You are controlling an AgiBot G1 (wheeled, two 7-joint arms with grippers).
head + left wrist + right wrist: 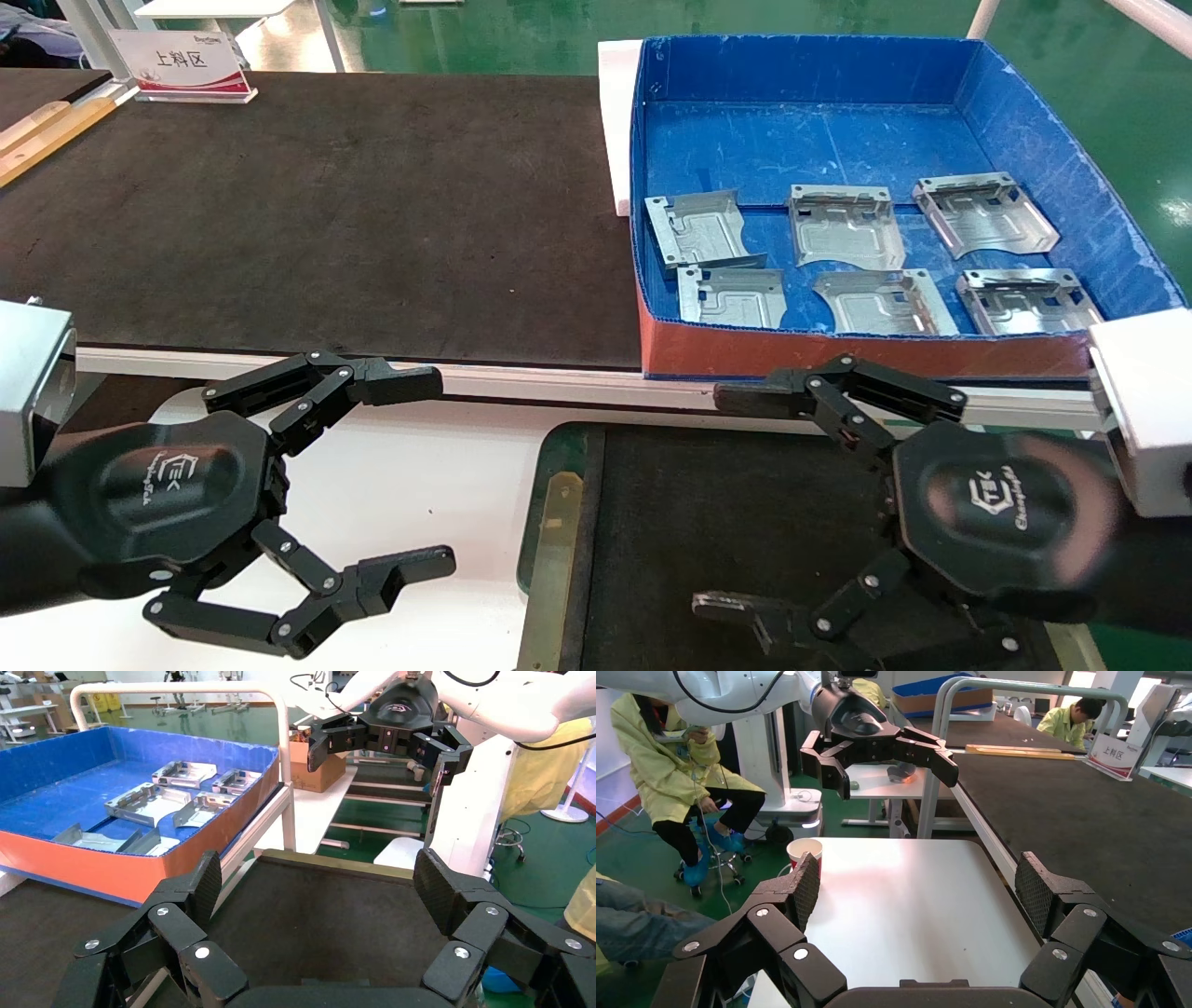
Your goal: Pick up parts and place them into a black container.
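both our grippers hang wide open and empty.
our left gripper point(424, 473) waits over the white table point(419, 485), our right gripper point(736, 503) above the black container point(549, 522); six parts point(846, 226) lie in the blue box point(1043, 140).

Reads "上料区" in dark characters on a white sign point(183, 63) with a red base, standing at the far left of the mat point(326, 214); small print in its top right corner not legible. Same sign point(1116, 755) shows in the right wrist view. Bears a white hexagon logo with cursive lettering, not readable, on the back of the left gripper point(424, 475) and the right gripper point(726, 503).
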